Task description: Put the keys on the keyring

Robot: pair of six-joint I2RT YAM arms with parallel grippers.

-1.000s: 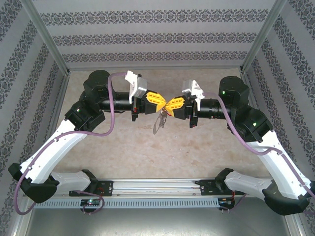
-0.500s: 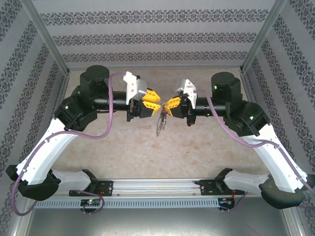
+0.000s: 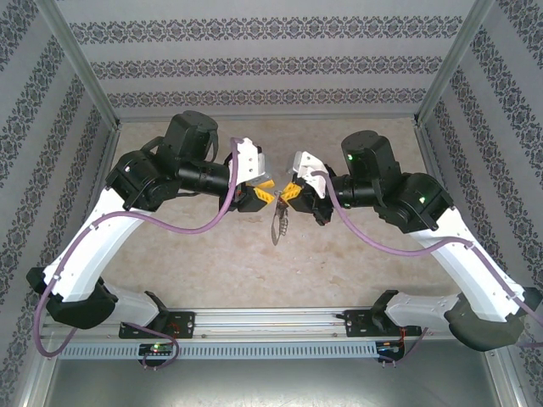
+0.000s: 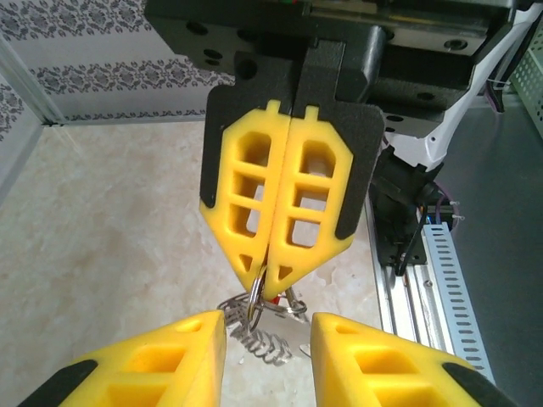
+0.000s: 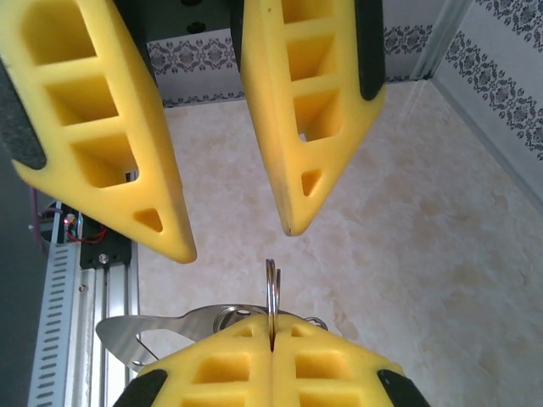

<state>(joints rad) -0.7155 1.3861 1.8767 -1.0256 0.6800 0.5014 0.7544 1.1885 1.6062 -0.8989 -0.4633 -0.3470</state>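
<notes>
1. Above the surface (image 3: 212, 254), the right gripper (image 3: 290, 193) has its jaws clamped tight on a split ring (image 5: 271, 284), and the keyring (image 3: 278, 222) dangles beneath.
2. Left gripper (image 3: 265, 197) faces it, jaws part-open and empty.
3. Looks like the threading step. Next move calls for a precise pinch on that ring.

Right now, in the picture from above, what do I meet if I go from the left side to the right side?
left arm → left claw → keyring, hanging below the two claws → right claw → right arm
</notes>
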